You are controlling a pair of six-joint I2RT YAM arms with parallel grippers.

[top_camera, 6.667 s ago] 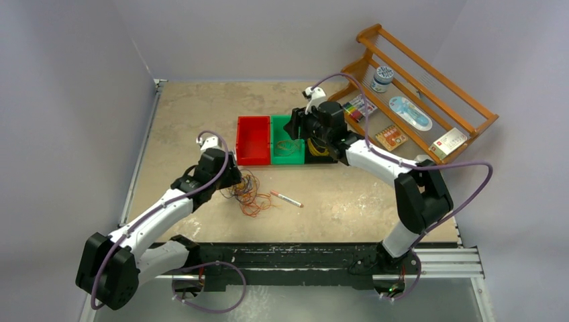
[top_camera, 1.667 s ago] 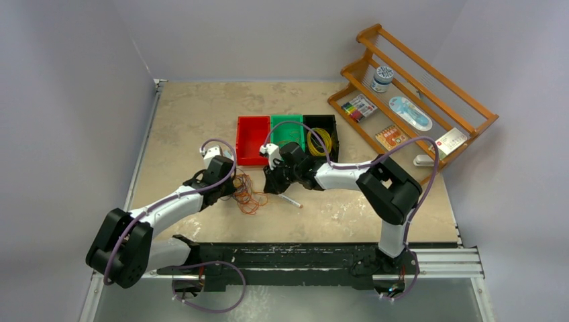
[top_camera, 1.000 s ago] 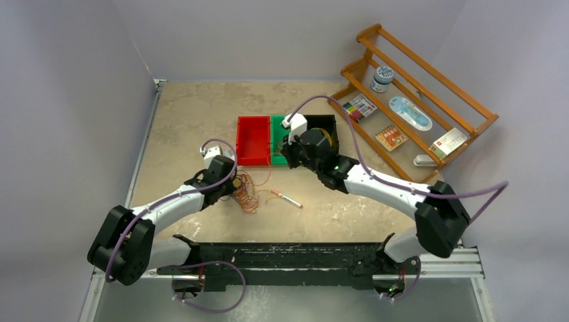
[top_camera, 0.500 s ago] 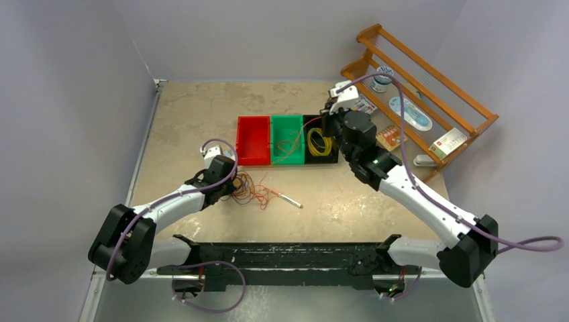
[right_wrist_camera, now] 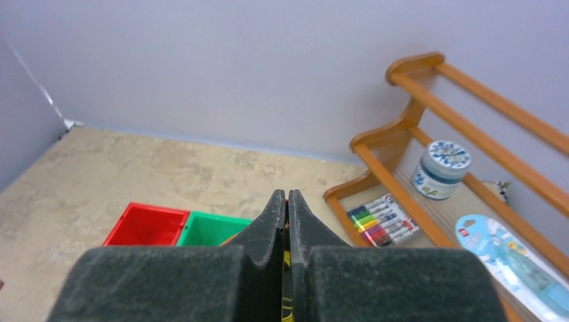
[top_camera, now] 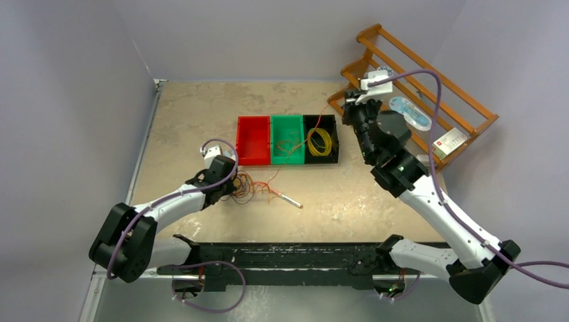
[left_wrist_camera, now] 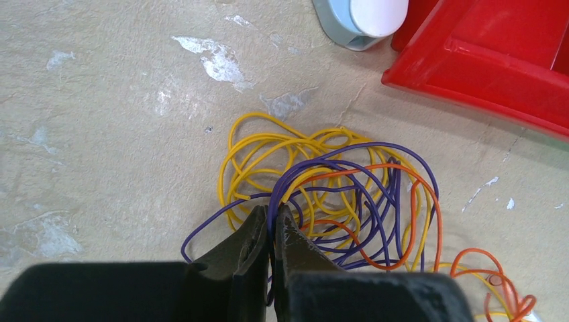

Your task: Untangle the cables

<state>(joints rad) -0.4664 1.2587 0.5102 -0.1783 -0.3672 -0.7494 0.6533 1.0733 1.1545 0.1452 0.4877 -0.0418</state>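
Observation:
The cables (top_camera: pixel 249 190) are a loose tangle of yellow, purple and orange strands (left_wrist_camera: pixel 339 191) on the table in front of the red bin. My left gripper (top_camera: pixel 228 186) sits at the tangle's left edge, and its jaws (left_wrist_camera: pixel 272 209) are shut on a purple cable (left_wrist_camera: pixel 282 191). My right gripper (top_camera: pixel 348 109) is raised near the wooden shelf, shut (right_wrist_camera: pixel 287 196) on an orange cable. That strand (right_wrist_camera: pixel 226 240) runs from the jaws back down over the bins towards the tangle.
Red (top_camera: pixel 253 139), green (top_camera: pixel 287 159) and black (top_camera: pixel 321 159) bins stand in a row; the black one holds a yellow coil (top_camera: pixel 321 141). A pen (top_camera: pixel 286 198) lies right of the tangle. The wooden shelf (top_camera: pixel 429 87) with small items fills the back right.
My right gripper has risen and swung back-right towards the shelf, drawing the orange cable out over the bins. The left jaws have closed on the purple strand, and the tangle has shrunk.

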